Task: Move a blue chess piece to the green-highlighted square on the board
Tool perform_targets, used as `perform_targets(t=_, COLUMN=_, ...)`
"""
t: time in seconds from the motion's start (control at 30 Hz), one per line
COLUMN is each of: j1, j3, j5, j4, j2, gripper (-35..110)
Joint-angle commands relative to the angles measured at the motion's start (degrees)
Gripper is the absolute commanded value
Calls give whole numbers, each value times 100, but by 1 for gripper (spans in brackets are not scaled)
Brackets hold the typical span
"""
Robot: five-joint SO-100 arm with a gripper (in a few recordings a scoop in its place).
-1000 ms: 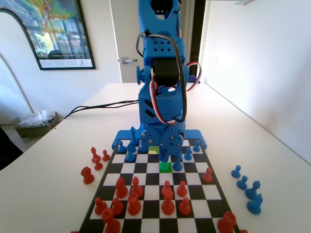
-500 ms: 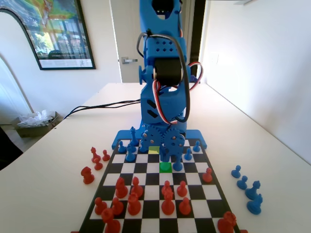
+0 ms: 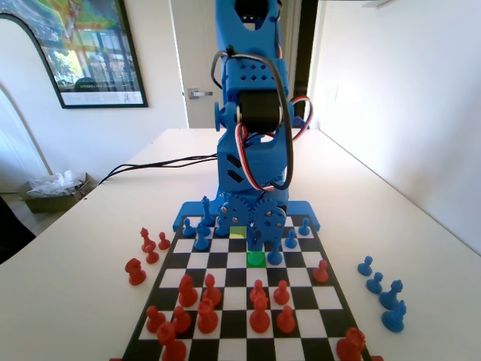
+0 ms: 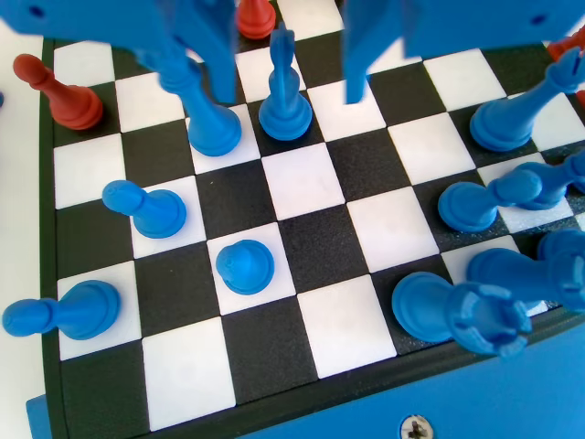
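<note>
In the wrist view my gripper [image 4: 288, 91] is open, its jaws hanging on either side of a slim blue chess piece [image 4: 284, 108] that stands upright on the board [image 4: 302, 178]. There is a gap between the piece and the right jaw, and the left jaw is close to it. In the fixed view the gripper [image 3: 255, 241] is low at the far part of the board [image 3: 234, 299], right over the green-highlighted square [image 3: 255, 259]. The piece's base is hard to tell apart from the jaws there.
Another blue piece [image 4: 208, 123] stands just left of the left jaw, with more blue pieces [image 4: 245, 265] around. A paler yellow-green square [image 3: 238, 232] lies behind the green one. Red pieces [image 3: 259, 304] fill the near board. Captured blue pieces [image 3: 387, 297] sit off-board at right.
The arm's upper part has shifted slightly to the right in the fixed view. The gripper stays low over the green square.
</note>
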Motion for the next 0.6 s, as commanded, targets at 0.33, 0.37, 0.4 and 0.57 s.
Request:
perform_targets(t=0.33, j1=114, j3=202, j5=-26, j4=237, j2=1143, gripper=15)
perform_targets(t=0.37, j1=123, j3=202, j5=-35, j4=325, j2=1222, gripper=14)
perform_targets(t=0.4, j1=123, j3=185, j5=-18, j4=387, j2=1283, gripper=14)
perform_targets(t=0.57, j1=132, j3=35, j5=132, j4=800, j2=1661, gripper=12)
